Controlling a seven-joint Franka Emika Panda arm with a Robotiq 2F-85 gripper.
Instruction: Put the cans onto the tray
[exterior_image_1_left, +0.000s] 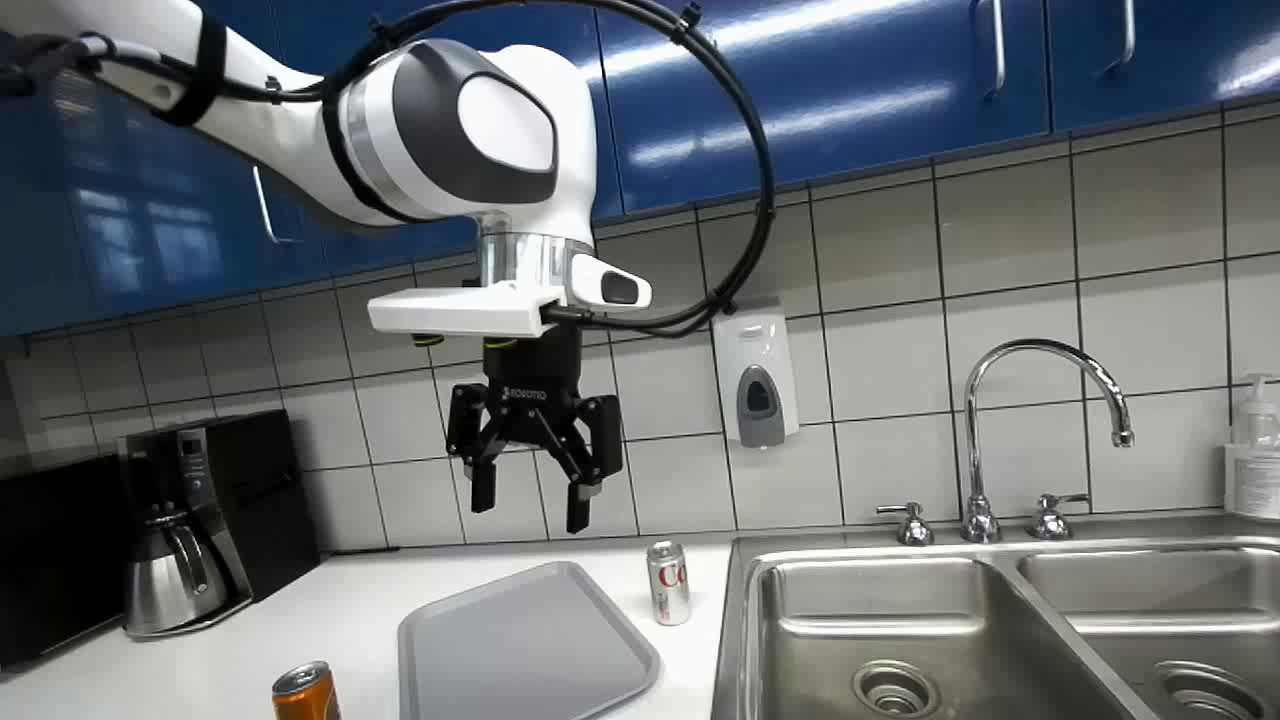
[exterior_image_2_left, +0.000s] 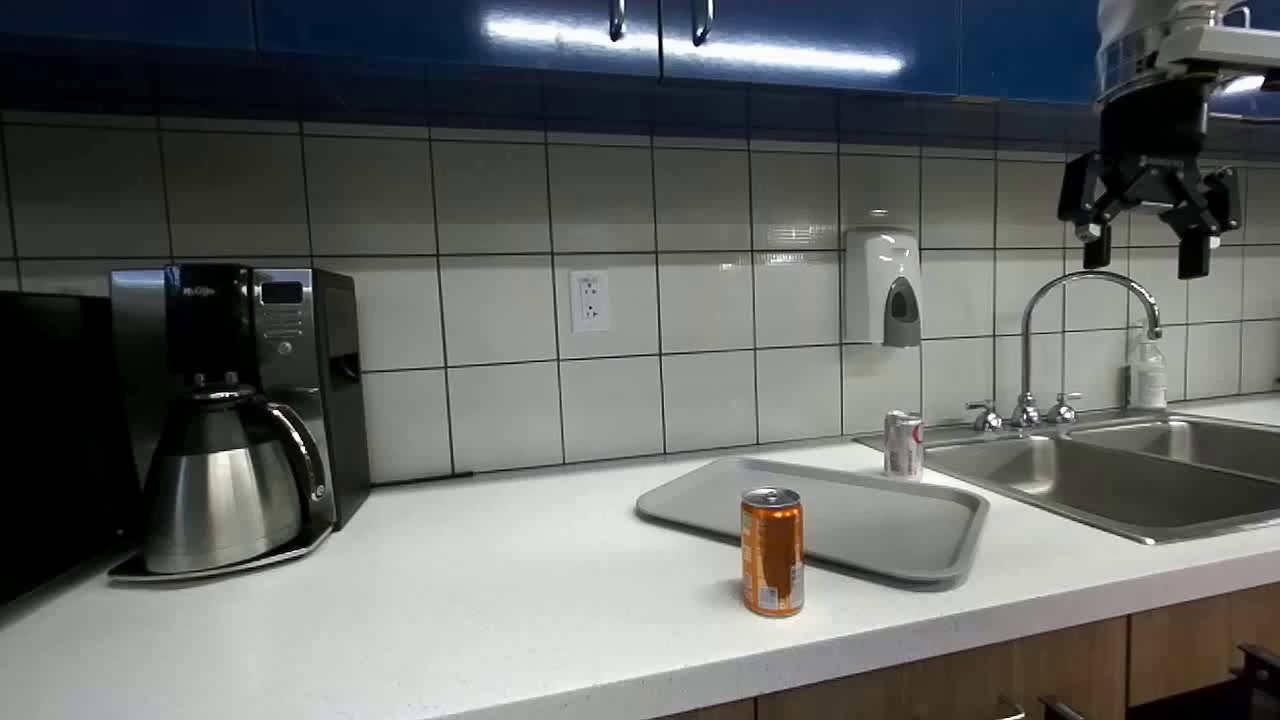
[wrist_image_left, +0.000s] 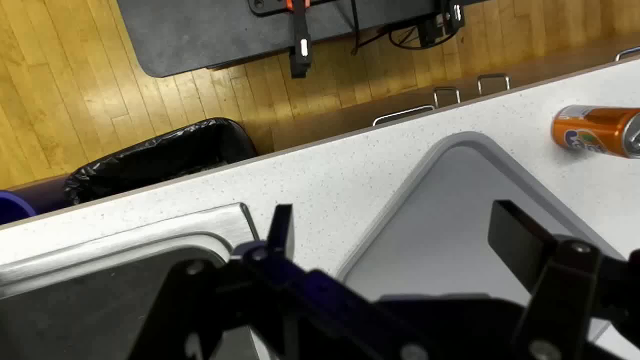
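The silver-grey can with red lettering (exterior_image_1_left: 669, 585) stands upright on the counter between the tray and the sink; it also shows behind the tray in an exterior view (exterior_image_2_left: 903, 447). It does not show in the wrist view. The orange can (exterior_image_2_left: 772, 555) stands upright on the counter beside the tray, cut off in an exterior view (exterior_image_1_left: 307, 695) and at the right in the wrist view (wrist_image_left: 595, 131). The grey tray (exterior_image_1_left: 520, 650) lies flat with nothing on it, also visible in the wrist view (wrist_image_left: 450, 215). My gripper (exterior_image_1_left: 530, 500) is open and empty, high above the counter; its fingers are wide apart in the wrist view (wrist_image_left: 395, 225).
A coffee maker (exterior_image_2_left: 340, 400) with a steel pot (exterior_image_2_left: 225, 490) stands at the counter's left end. A steel sink (exterior_image_1_left: 745, 640) with a tall faucet (exterior_image_1_left: 975, 430) is at the right. A soap dispenser (exterior_image_1_left: 757, 380) hangs on the tiled wall. Blue cabinets (exterior_image_1_left: 850, 100) are overhead.
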